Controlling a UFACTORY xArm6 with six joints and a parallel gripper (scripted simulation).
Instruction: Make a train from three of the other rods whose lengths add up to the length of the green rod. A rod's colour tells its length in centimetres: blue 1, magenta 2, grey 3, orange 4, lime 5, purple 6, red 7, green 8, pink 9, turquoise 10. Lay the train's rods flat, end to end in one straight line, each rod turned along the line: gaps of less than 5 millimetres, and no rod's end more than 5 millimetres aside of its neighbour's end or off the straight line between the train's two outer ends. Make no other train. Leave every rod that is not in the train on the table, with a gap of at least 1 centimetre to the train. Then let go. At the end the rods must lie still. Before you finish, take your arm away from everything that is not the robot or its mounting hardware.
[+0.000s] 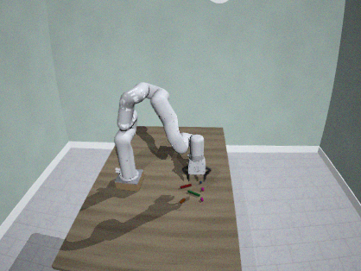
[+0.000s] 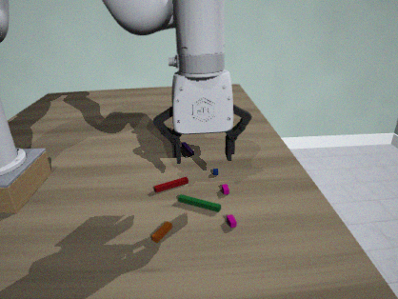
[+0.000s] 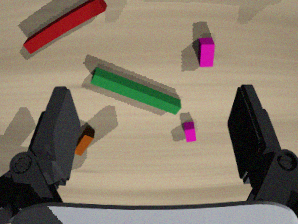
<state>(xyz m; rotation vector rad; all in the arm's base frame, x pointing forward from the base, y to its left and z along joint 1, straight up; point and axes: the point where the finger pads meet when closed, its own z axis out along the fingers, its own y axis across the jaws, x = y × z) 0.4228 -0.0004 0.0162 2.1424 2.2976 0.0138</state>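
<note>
Arm arched over table (image 1: 216,233), wrist vertical, gripper (image 2: 204,153) released, holding nothing. Exterior view shows purple rod (image 2: 188,149) by fingers; wrist view misses it, shows green rod (image 3: 136,90).

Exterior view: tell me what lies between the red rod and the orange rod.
Only bare table and the green rod's left end nearby; nothing sits directly between the red rod and orange rod in the exterior view.

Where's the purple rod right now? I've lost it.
In the exterior view the purple rod lies on the table beneath the open hand, beside its left finger, behind the blue rod.
</note>
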